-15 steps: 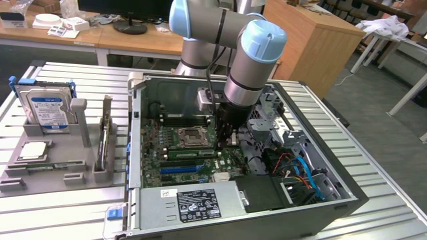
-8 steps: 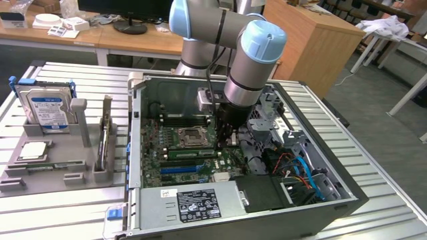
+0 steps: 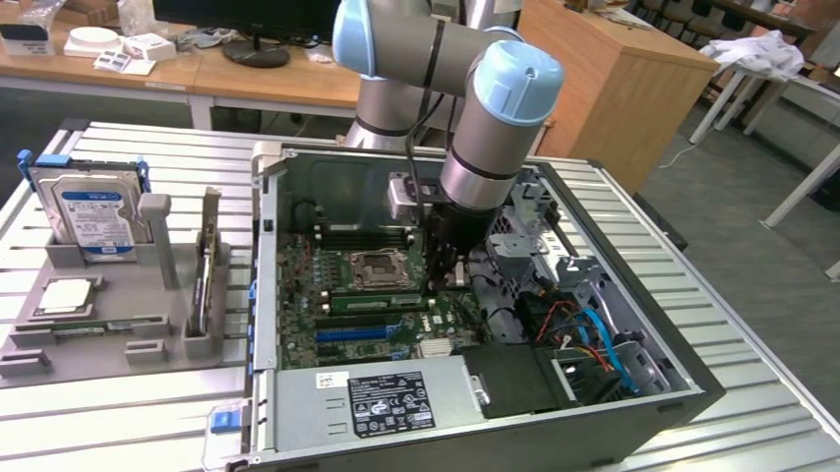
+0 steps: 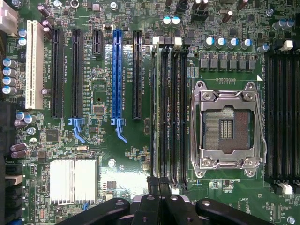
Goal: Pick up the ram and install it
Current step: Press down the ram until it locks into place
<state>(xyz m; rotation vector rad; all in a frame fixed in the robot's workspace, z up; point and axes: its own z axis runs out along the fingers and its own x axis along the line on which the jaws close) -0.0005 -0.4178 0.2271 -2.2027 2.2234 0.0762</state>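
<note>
A long green ram stick (image 4: 154, 112) sits edge-up in the outermost of the memory slots (image 4: 171, 112) beside the empty processor socket (image 4: 227, 126). In the exterior view it is a green strip (image 3: 377, 301) just below the socket (image 3: 374, 265). My gripper (image 3: 440, 275) reaches down into the open computer case, shut, and its dark fingertips (image 4: 158, 183) stand over one end of that stick. Whether they touch it, I cannot tell. Another ram stick (image 3: 207, 270) stands upright in the grey holder (image 3: 79, 349) at the exterior view's left.
The holder also carries a hard drive with a blue label (image 3: 94, 211) and a square silver processor chip (image 3: 66, 295). Inside the case are a power supply (image 3: 381, 398), blue cables (image 3: 597, 339) and a drive cage (image 3: 525, 221). Expansion slots (image 4: 117, 75) lie beside the memory slots.
</note>
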